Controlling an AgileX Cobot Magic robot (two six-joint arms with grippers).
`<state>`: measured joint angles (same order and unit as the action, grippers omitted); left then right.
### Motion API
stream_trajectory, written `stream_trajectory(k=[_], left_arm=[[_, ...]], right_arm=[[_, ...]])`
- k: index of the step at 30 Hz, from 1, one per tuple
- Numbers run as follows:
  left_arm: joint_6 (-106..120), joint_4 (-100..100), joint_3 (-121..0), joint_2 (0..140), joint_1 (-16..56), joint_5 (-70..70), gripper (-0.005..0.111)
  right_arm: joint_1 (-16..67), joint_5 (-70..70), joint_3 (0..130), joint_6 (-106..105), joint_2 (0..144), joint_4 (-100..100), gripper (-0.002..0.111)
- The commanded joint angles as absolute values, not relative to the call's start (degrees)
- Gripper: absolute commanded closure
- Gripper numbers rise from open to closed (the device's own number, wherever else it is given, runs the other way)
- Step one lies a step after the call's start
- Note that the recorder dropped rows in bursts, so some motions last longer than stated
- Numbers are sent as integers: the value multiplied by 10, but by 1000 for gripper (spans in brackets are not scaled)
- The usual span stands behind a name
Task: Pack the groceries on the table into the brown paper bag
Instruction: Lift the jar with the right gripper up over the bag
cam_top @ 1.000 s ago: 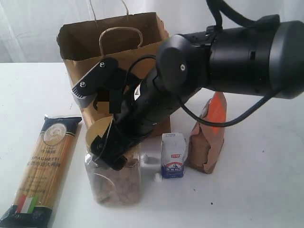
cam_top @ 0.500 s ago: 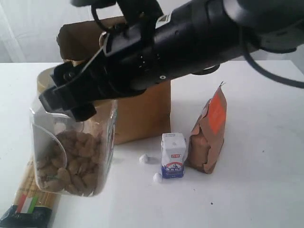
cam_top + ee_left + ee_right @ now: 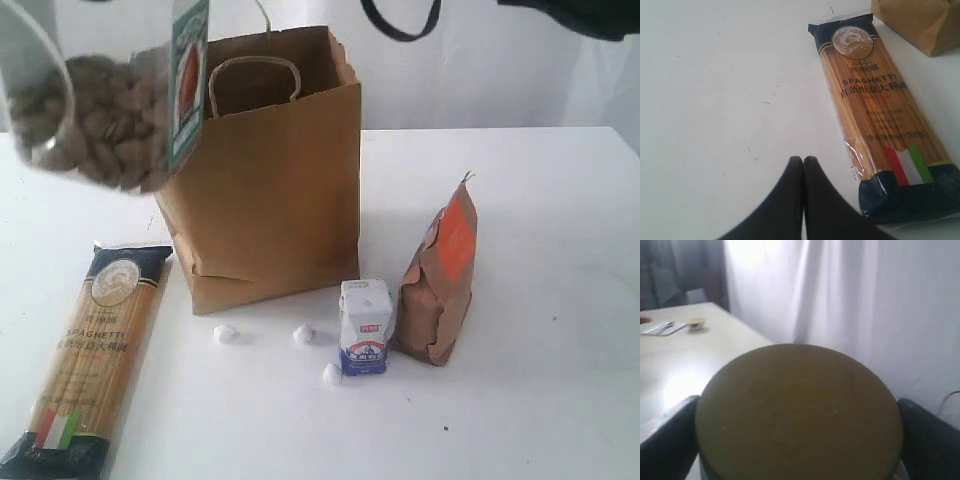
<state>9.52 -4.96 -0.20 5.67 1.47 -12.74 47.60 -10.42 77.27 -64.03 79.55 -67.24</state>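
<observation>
My right gripper [image 3: 800, 440] is shut on the clear tan-lidded jar [image 3: 100, 100], its dark fingers [image 3: 670, 440] on either side of the tan lid [image 3: 800, 410]. In the exterior view the nut-filled jar hangs high at the upper left, beside the top of the brown paper bag [image 3: 270, 190]. On the table [image 3: 540, 400] lie the spaghetti packet [image 3: 95, 350], the small white-blue carton [image 3: 364, 327] and the brown orange-labelled pouch [image 3: 440, 290]. My left gripper [image 3: 803, 160] is shut and empty, low over the table next to the spaghetti packet [image 3: 875, 115].
Three small white balls [image 3: 226, 333] [image 3: 303, 334] [image 3: 331, 374] lie in front of the bag. A corner of the bag [image 3: 925, 25] shows in the left wrist view. White curtains hang behind the table.
The right arm has lifted the jar off the table, up and to the left. The arm itself has risen almost out of the exterior view. A white ball now shows where the jar stood.
</observation>
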Motion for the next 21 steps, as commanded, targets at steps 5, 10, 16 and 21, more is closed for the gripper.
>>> stream_trajectory(k=[5,10,16,21], left_arm=[[90,-53,0,53,13,-129,107],[90,-53,0,53,13,-129,107],[90,-53,0,53,13,-129,107],[90,-53,0,53,13,-129,107]], right_arm=[[475,36,816,-649,814,-688,68],[475,60,845,-649,837,-687,68],[475,114,877,-649,867,-618,68],[475,184,887,-649,904,-591,68]])
